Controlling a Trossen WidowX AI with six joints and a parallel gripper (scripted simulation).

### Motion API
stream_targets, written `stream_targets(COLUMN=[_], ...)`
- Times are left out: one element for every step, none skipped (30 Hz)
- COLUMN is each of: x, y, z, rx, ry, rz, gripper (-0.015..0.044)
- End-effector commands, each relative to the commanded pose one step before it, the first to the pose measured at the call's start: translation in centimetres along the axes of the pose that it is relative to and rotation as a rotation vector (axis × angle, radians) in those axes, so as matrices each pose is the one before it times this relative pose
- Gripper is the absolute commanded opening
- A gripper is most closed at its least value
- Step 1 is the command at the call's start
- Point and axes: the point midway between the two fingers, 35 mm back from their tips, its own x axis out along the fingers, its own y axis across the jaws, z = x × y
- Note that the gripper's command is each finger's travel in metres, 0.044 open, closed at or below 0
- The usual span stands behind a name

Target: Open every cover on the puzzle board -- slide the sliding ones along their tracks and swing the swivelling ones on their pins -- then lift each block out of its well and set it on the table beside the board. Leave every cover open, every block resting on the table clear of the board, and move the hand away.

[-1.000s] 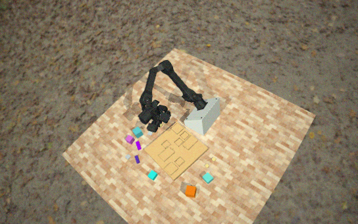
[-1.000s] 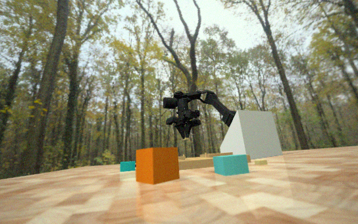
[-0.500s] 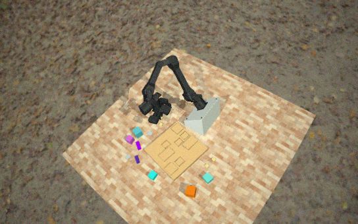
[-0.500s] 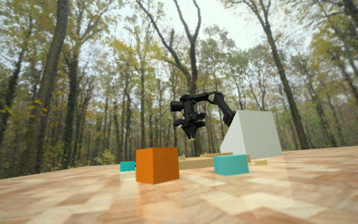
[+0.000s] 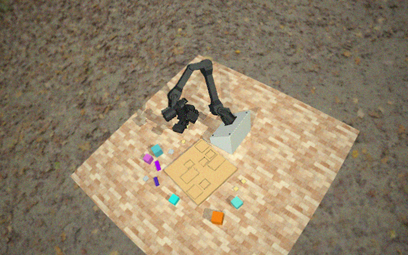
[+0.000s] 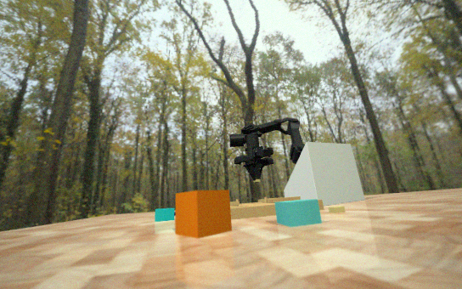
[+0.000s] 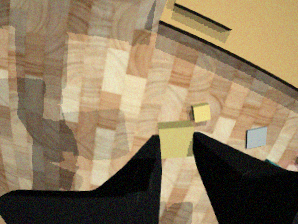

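My gripper (image 5: 179,128) (image 6: 256,178) (image 7: 174,140) is shut on a small pale yellow block (image 7: 174,136) and holds it above the table, just off the back left edge of the tan puzzle board (image 5: 175,172) (image 6: 250,210) (image 7: 260,10). In the wrist view the board's edge and one raised cover (image 7: 201,19) show at the top right. Several blocks lie on the table around the board: a teal one (image 5: 157,150), a magenta one (image 5: 148,158), a purple one (image 5: 157,165), an orange one (image 5: 217,217) (image 6: 203,212) and another teal one (image 5: 236,202) (image 6: 298,212).
The arm's white wedge base (image 5: 230,133) (image 6: 324,174) stands at the board's back corner. A tiny yellow block (image 7: 201,113) (image 5: 183,142) and a pale blue one (image 7: 256,137) (image 5: 171,151) lie on the table under the gripper. A third teal block (image 5: 173,199) lies by the board's front left edge.
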Motion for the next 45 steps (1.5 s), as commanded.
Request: stream_targets(x=[0.091, 0.077, 0.129, 0.157, 0.157, 0.157, 0.158, 0.158, 0.158, 0.158, 0.161, 0.161, 0.161, 0.162, 0.162, 0.162, 0.162, 0.162, 0.162, 0.162, 0.165, 0.165, 0.165, 0.165, 0.165, 0.165, 0.165, 0.165, 0.165, 0.165, 0.165, 0.165, 0.165, 0.164, 0.164, 0.164, 0.164, 0.163, 0.163, 0.163, 0.162, 0.162, 0.162, 0.162, 0.161], y=[0.756, -0.024, -0.039, -0.047, -0.045, -0.044, -0.042, -0.041, -0.039, -0.038, -0.037, -0.036, -0.034, -0.033, -0.031, -0.029, -0.028, -0.026, -0.025, -0.023, -0.022, -0.021, -0.019, -0.017, -0.016, -0.014, -0.012, -0.011, -0.009, -0.008, -0.006, -0.004, -0.003, -0.001, 0.000, 0.002, 0.004, 0.005, 0.007, 0.009, 0.010, 0.012, 0.013, 0.015, 0.016], z=[0.162, 0.002, 0.003, 0.003, 0.002, 0.002, 0.002, 0.001, 0.001, 0.000, 0.000, 0.000, -0.001, -0.001, -0.001, -0.002, -0.002, -0.002, -0.003, -0.003, -0.003, -0.003, -0.004, -0.004, -0.004, -0.004, -0.004, -0.004, -0.005, -0.005, -0.005, -0.005, -0.005, -0.005, -0.005, -0.005, -0.005, -0.005, -0.005, -0.005, -0.005, -0.005, -0.005, -0.005, -0.004], rx=[-0.0079, 0.0001, 0.0002, 0.0002, 0.0002, 0.0002, 0.0002, 0.0002, 0.0002, 0.0002, 0.0002, 0.0002, 0.0001, 0.0001, 0.0001, 0.0001, 0.0001, 0.0001, 0.0001, 0.0001, 0.0001, 0.0001, 0.0001, 0.0001, 0.0001, 0.0001, 0.0001, 0.0001, 0.0001, 0.0001, 0.0000, 0.0000, 0.0000, 0.0000, 0.0000, 0.0000, 0.0000, 0.0000, 0.0000, 0.0000, 0.0000, 0.0000, 0.0000, -0.0001, -0.0001], ry=[-0.00176, -0.00039, -0.00064, -0.00075, -0.00073, -0.00070, -0.00067, -0.00065, -0.00062, -0.00059, -0.00058, -0.00055, -0.00052, -0.00050, -0.00047, -0.00044, -0.00042, -0.00039, -0.00036, -0.00033, -0.00031, -0.00029, -0.00026, -0.00023, -0.00020, -0.00017, -0.00015, -0.00012, -0.00009, -0.00006, -0.00003, -0.00001, 0.00002, 0.00005, 0.00008, 0.00010, 0.00013, 0.00016, 0.00019, 0.00021, 0.00024, 0.00027, 0.00029, 0.00032, 0.00035], rz=[-0.00051, -0.00001, -0.00002, -0.00003, -0.00003, -0.00004, -0.00004, -0.00004, -0.00005, -0.00005, -0.00005, -0.00006, -0.00006, -0.00006, -0.00006, -0.00006, -0.00007, -0.00007, -0.00007, -0.00007, -0.00007, -0.00007, -0.00007, -0.00007, -0.00006, -0.00006, -0.00006, -0.00006, -0.00006, -0.00005, -0.00005, -0.00005, -0.00004, -0.00004, -0.00003, -0.00003, -0.00002, -0.00002, -0.00001, 0.00000, 0.00000, 0.00001, 0.00002, 0.00002, 0.00003], gripper=[0.0080, 0.0080, 0.0080, 0.0080, 0.0080, 0.0080, 0.0080, 0.0080, 0.0080, 0.0080, 0.0080, 0.0080, 0.0080, 0.0080, 0.0080, 0.0080, 0.0080, 0.0080, 0.0080, 0.0080, 0.0080, 0.0080, 0.0080, 0.0080, 0.0080, 0.0080, 0.0080, 0.0080, 0.0080, 0.0080, 0.0080, 0.0080, 0.0080, 0.0080, 0.0080, 0.0080, 0.0080, 0.0080, 0.0080, 0.0080, 0.0080, 0.0080, 0.0080, 0.0080, 0.0080])
